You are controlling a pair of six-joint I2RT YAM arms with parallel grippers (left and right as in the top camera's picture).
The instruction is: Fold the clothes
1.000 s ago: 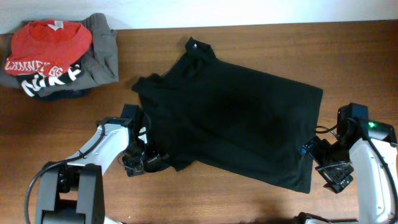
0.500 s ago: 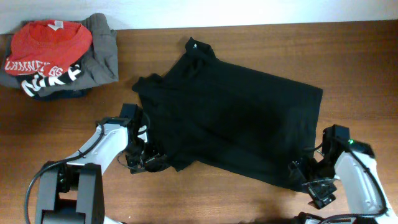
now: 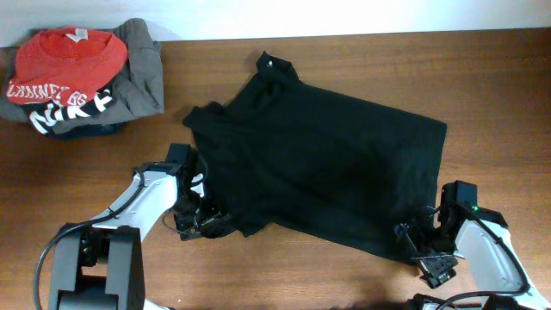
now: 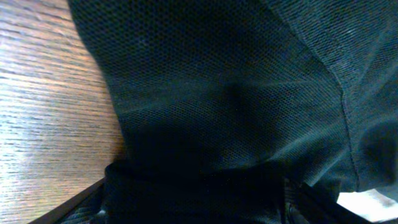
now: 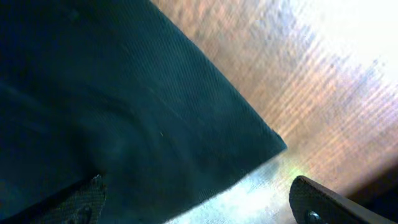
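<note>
The black garment lies spread flat across the middle of the table, collar toward the left. My left gripper is at its front left corner. In the left wrist view the fabric fills most of the frame, and a dark fold of it lies between the wide-apart fingers. My right gripper is at the garment's front right corner. In the right wrist view it is open, one finger over the cloth and the other over bare wood.
A pile of other clothes sits at the back left: a red shirt with white lettering on a grey garment. The wooden table shows bare to the right and behind the garment.
My right arm has moved left and toward the front edge, bringing its gripper onto the garment's front right corner. The left arm has barely moved.
</note>
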